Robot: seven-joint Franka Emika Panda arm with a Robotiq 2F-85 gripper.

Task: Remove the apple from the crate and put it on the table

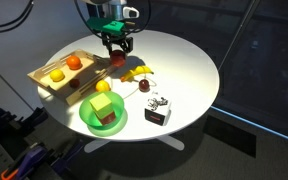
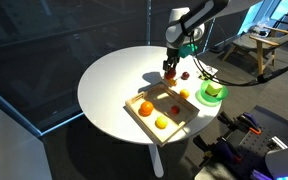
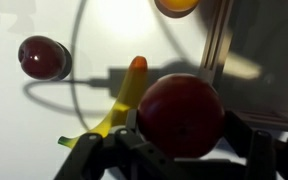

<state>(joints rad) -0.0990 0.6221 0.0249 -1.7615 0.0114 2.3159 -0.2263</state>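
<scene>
A green bowl (image 1: 87, 122) holds a yellow block (image 1: 102, 103) and a brown block (image 1: 109, 118). Near it lie a banana (image 1: 139, 72), a dark-maroon fruit (image 1: 144, 88) and a small black-and-white box (image 1: 158, 112). An orange fruit (image 1: 74, 62) lies apart, near a yellow fruit (image 1: 56, 74).

Black two-finger pincer (image 1: 117, 50) hangs pointing straight down off the white jointed arm (image 2: 199, 14), just past the far corner of the shallow light-wood crate (image 1: 46, 86). Jaws are clamped round the small bright-red apple (image 3: 181, 113), with dark fingers (image 3: 252, 150) on either side.
</scene>
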